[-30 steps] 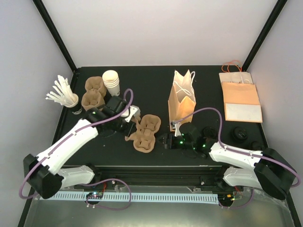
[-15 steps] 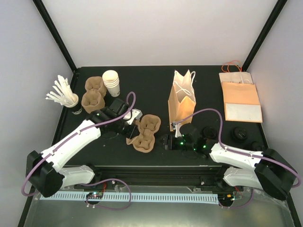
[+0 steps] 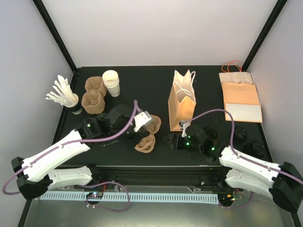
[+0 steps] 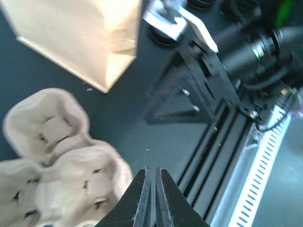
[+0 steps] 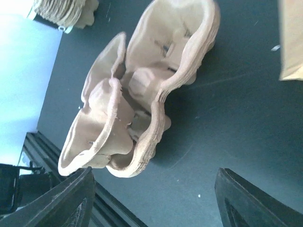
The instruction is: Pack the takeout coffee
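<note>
Left gripper (image 4: 152, 172) pinched together, reaching rightward — right gripper (image 5: 155, 175) spread wide, facing carrier (image 5: 142, 94)

White shell links with black joints on left arm (image 3: 52, 156) and right arm (image 3: 251, 163). Lilac cable (image 3: 215, 110) along each. Small green lights (image 3: 188, 142) at right wrist. Slim black tapered fingers (image 4: 142, 194) on left pincer (image 4: 152, 172); broad dark ones on right pincer (image 5: 155, 172).
</note>
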`<state>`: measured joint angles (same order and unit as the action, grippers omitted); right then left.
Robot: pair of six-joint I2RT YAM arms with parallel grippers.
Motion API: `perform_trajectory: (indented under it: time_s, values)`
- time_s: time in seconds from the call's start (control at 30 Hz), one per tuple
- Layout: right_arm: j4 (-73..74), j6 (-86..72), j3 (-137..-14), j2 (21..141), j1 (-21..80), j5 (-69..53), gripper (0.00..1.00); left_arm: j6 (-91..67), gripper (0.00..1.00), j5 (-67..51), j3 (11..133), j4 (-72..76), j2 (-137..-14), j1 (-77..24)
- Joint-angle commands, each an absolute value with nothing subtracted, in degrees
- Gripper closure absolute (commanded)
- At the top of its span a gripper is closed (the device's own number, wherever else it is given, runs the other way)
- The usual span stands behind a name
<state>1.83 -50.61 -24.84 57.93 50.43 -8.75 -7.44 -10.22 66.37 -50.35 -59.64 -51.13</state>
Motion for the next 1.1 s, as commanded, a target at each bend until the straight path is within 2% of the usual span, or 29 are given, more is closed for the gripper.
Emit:
perform_trajectory:
  time_s: [0.0,0.1,0.13,0.23,0.3,0.43,0.6,0.77,0.93,1.07]
  values:
    - [19.66,-46.64,-29.52,50.08,50.47,1.62,0.28,-5.45,0.92,-7.17,64.54,-45.70,-61.84,-60.29]
    - [27.27,-44.08,-32.15,46.54,50.27,4.06,0.26,-9.85,0.86,-5.20,62.41,-44.80,-63.67,-62.09]
    - [28.45,-42.97,-32.76,45.79,50.26,3.50,0.26,-13.50,0.79,-1.67,62.33,-45.86,-64.34,-62.13]
    - [31.56,-39.75,-35.33,46.19,50.23,1.02,0.27,-20.63,0.49,6.86,60.41,-47.65,-63.97,-61.43]
    - [33.51,-38.62,-37.32,47.55,50.28,0.32,0.28,-23.75,0.33,9.97,58.00,-47.77,-62.10,-59.63]
    - [31.97,-37.95,-38.09,48.28,50.26,-0.80,0.28,-22.49,0.22,7.90,51.68,-44.49,-56.31,-50.85]
    - [29.07,-37.61,-37.70,48.29,50.22,-2.81,0.27,-13.18,0.08,-4.06,48.25,-41.53,-57.68,-40.49]
    - [29.58,-36.45,-38.83,48.89,50.27,-4.08,0.27,-5.66,0.03,-9.93,54.33,-44.94,-69.25,-37.84]
    - [30.77,-35.70,-39.37,47.36,50.27,-3.92,0.27,0.85,0.14,-11.73,61.02,-53.75,-83.22,-36.37]
    - [31.31,-35.35,-39.16,45.81,50.27,-3.53,0.27,2.65,0.19,-9.92,62.57,-55.21,-86.73,-36.35]
